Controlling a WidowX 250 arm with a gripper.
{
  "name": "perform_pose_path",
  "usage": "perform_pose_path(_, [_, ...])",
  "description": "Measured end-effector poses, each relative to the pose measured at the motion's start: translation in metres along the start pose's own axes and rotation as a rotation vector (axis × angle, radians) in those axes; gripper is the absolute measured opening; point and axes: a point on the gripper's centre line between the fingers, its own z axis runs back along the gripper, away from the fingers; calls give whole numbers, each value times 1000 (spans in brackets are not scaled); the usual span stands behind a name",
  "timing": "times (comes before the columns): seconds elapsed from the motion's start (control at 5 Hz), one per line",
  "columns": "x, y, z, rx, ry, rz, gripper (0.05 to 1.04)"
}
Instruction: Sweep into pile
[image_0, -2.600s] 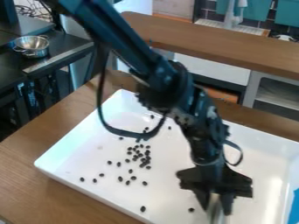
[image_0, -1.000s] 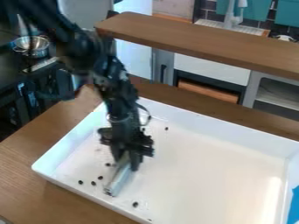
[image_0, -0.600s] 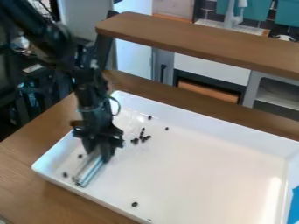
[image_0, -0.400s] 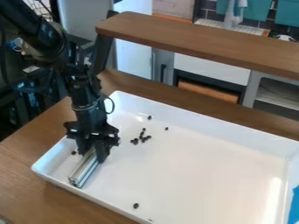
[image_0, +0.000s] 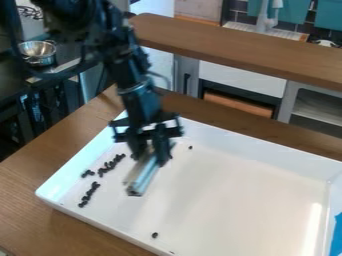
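Camera view: the gripper (image_0: 151, 154) is closed around a metal bar (image_0: 142, 178), over the white tray (image_0: 247, 190). Dark beans (image_0: 109, 164) lie in broken rows near its left edge; a badly angled sweep could scatter them, or miss the stray bean (image_0: 155, 235) by the near edge.

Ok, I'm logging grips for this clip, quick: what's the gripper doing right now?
Gripper: closed on the metal bar, holding it at a slant over the white tray.
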Motion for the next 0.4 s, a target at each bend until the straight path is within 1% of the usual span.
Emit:
perform_pose_path(0.2, [2, -29, -5, -4, -14, 20, 381])
perform_pose_path(0.4, [0, -52, -33, 25, -43, 3, 381])
